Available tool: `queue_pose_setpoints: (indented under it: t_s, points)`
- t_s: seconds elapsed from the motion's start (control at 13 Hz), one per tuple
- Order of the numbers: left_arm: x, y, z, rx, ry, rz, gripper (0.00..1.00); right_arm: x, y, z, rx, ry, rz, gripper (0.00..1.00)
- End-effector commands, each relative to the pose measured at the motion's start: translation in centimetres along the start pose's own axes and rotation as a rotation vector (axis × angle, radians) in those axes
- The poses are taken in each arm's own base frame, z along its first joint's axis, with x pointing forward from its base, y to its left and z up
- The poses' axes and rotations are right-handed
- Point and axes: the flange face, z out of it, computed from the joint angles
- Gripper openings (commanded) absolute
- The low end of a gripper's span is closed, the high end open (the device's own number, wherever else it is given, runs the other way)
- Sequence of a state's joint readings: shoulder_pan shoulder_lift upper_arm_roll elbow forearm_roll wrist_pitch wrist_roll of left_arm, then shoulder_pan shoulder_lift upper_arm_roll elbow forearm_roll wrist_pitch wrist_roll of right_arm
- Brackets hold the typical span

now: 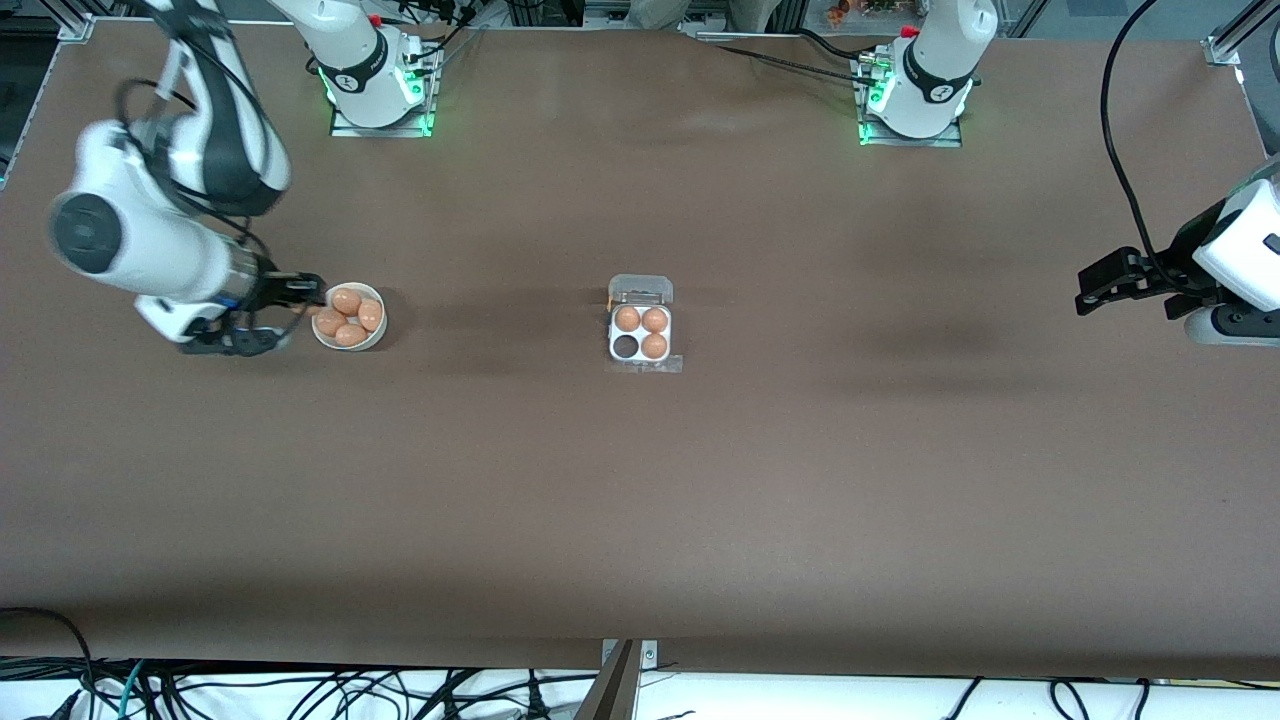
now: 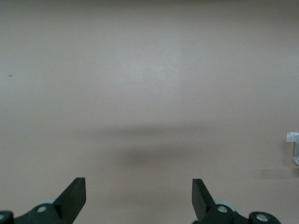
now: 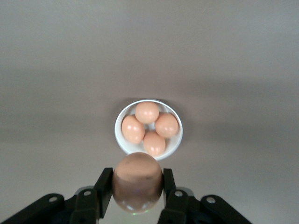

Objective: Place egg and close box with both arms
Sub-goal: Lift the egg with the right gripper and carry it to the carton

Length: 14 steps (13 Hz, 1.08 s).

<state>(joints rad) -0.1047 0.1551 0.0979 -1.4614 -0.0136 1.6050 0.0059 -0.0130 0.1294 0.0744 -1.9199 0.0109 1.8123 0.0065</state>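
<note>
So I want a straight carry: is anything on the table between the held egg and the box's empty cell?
Nothing visible. The right gripper holds the egg by the bowl; only bare table lies from there to the box, whose lid is open. The left gripper waits open at its own end.

I hold one smooth orange-brown oval egg (image 3: 137, 182) between my right gripper's (image 3: 137, 192) fingers. The small square clear-plastic egg box (image 1: 641, 332) lies mid-table, lid open, three cells filled, one empty.

i'm working in a robotics lab: two white arms (image 1: 170, 220) bolted to a brown-covered desk (image 1: 640, 500), aluminium framing at the corners, cable bundles (image 1: 300, 690) along its edge.
</note>
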Motion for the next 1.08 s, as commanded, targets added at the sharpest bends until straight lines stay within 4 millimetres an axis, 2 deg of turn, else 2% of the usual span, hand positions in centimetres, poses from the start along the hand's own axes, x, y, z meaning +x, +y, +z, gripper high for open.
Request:
queue_pose_setpoints:
  t_s: [0.0,0.15,0.23,0.31,0.38,0.46,0.62,0.77,1.0]
  points:
    - [0.3,-0.2,-0.3,-0.014,0.0,0.016,1.0,-0.4,0.5,-8.7,0.01,-0.017,0.015,0.0]
    - [0.3,-0.2,-0.3,-0.014,0.0,0.016,1.0,-1.9,0.4,-14.3,0.014,-0.021,0.01,0.0]
    - [0.3,-0.2,-0.3,-0.014,0.0,0.016,1.0,-2.4,0.2,-16.4,0.031,-0.016,0.018,0.0]
    - [0.3,-0.2,-0.4,-0.014,0.001,0.016,1.0,-2.6,-0.2,-17.3,0.048,-0.015,0.029,0.0]
    - [0.3,-0.2,-0.3,-0.014,0.0,0.016,1.0,-2.3,-0.9,-17.1,0.049,-0.021,0.046,0.0]
    - [0.3,-0.2,-0.3,-0.014,0.0,0.018,1.0,-1.7,-3.0,-16.4,0.045,-0.025,0.06,0.0]
    - [0.3,-0.2,-0.3,-0.014,0.0,0.018,1.0,0.8,-8.8,-14.5,0.027,-0.036,0.095,0.0]
    - [0.3,-0.1,-0.3,-0.014,0.0,0.02,1.0,3.6,-14.5,-11.7,0.025,-0.026,0.132,0.0]
    - [0.3,-0.1,-0.3,-0.014,0.0,0.02,1.0,6.6,-21.4,-7.3,0.104,0.014,0.157,0.0]
